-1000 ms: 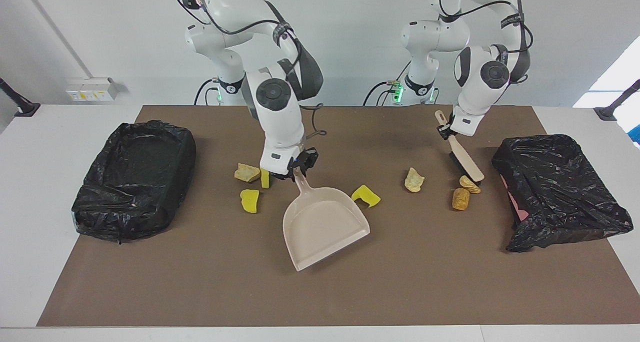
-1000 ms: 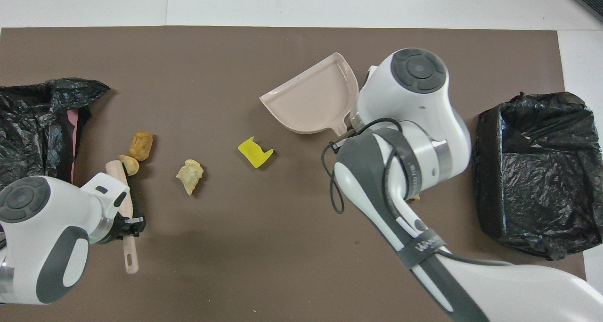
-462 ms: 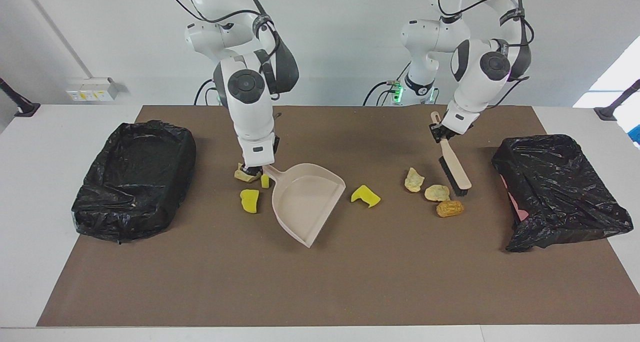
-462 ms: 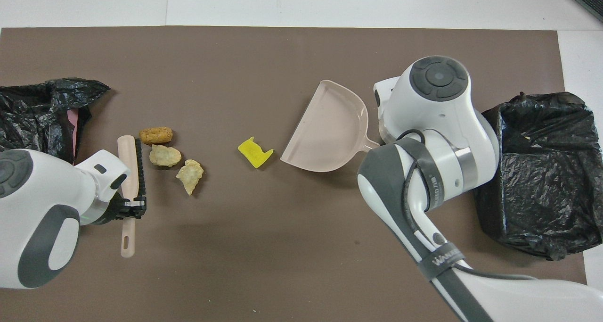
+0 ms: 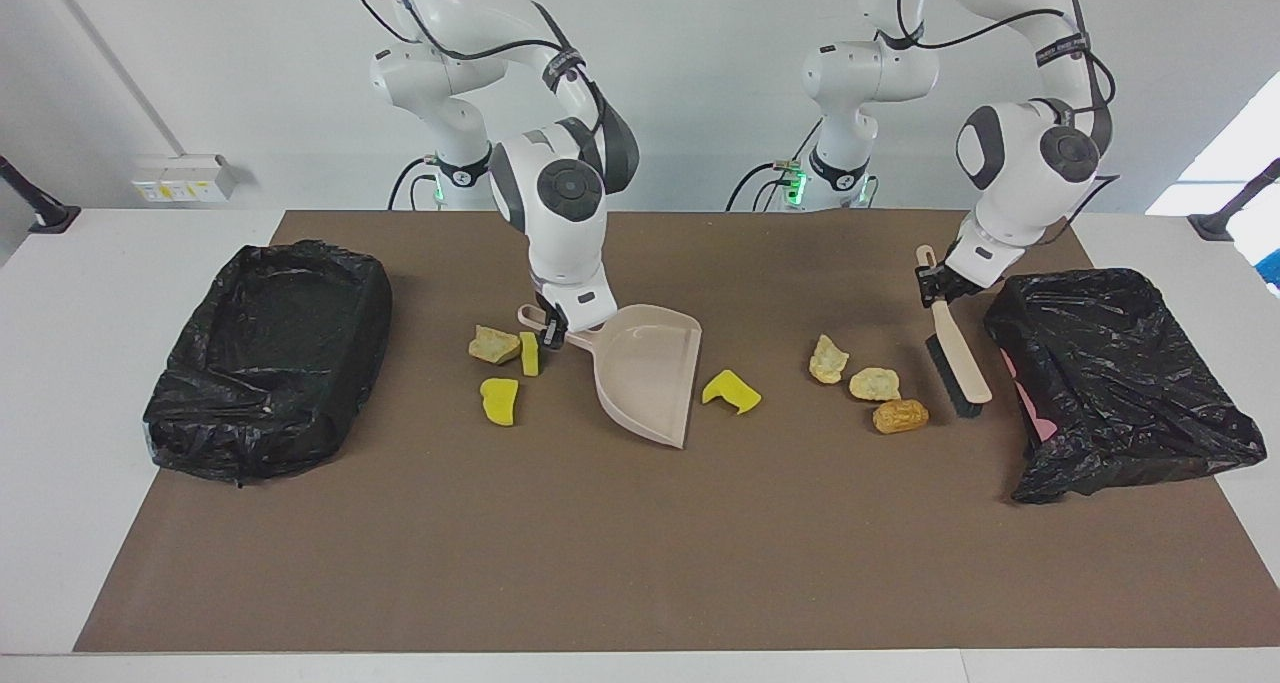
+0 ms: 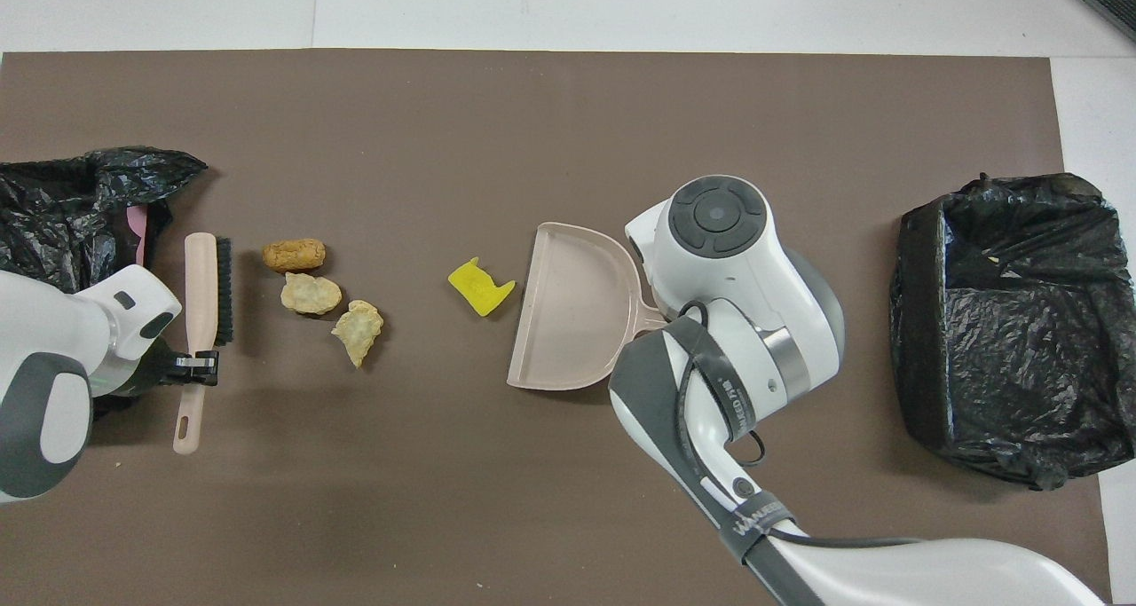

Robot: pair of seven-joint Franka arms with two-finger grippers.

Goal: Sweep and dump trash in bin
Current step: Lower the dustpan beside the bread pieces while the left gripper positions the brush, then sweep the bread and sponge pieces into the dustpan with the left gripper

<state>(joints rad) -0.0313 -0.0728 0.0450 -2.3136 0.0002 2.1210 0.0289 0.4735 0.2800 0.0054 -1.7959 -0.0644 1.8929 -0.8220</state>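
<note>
While no trash (image 5: 873, 384) lies in either bin (image 5: 265, 358), we hold the dustpan (image 5: 650, 368) with the right gripper (image 5: 553, 335) and the brush (image 5: 958, 358) with the left gripper (image 5: 935, 285), both clenched; scraps remain mid-mat (image 5: 640, 563).

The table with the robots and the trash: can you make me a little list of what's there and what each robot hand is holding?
left gripper: shut on the brush, beside the bin at its end
right gripper: shut on the dustpan handle, pan mouth facing the lone yellow scrap
scraps by brush: two beige lumps, orange-brown cylinder
scraps by dustpan handle: beige lump, two yellow chunks
bins: two black-lined bins, one at each end
trash in dustpan: none
</note>
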